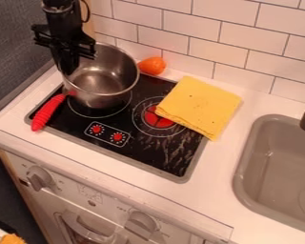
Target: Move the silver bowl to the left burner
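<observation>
Centre the silver bowl over the left burner, keeping its base level, then lift the tool straight clear. Whether the tool is wide or narrow, I cannot tell. The silver bowl is over the left burner's rear, red handle pointing front-left, long axis along that handle.

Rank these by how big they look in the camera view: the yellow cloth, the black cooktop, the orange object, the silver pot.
Largest to smallest:
1. Black cooktop, partly covered
2. Silver pot
3. Yellow cloth, somewhat smaller than the pot
4. Orange object, clearly the smallest
</observation>
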`<move>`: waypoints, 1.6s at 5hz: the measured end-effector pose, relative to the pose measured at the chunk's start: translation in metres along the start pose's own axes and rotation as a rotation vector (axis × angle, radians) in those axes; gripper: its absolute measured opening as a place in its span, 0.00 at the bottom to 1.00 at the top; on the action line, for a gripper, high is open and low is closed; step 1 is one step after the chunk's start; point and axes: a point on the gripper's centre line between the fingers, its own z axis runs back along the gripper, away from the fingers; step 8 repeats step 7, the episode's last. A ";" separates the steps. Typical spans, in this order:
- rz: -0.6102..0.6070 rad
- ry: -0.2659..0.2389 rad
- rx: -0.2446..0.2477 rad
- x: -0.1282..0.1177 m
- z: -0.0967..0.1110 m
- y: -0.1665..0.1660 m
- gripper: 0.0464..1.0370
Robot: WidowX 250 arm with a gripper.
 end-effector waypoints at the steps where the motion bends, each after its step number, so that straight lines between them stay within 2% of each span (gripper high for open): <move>1: -0.006 0.031 -0.037 -0.003 -0.015 -0.006 0.03; 2: -0.029 0.035 -0.062 -0.005 -0.020 -0.017 0.07; 3: -0.051 0.042 -0.062 -0.008 -0.023 -0.019 0.24; 4: -0.058 0.000 -0.010 -0.005 -0.006 -0.011 0.53; 5: -0.141 -0.094 0.067 -0.002 0.031 -0.008 0.83; 6: -0.200 -0.127 0.048 -0.001 0.058 -0.025 0.98; 7: -0.211 -0.116 -0.050 -0.004 0.061 -0.036 0.97; 8: -0.211 -0.116 -0.050 -0.004 0.061 -0.036 0.97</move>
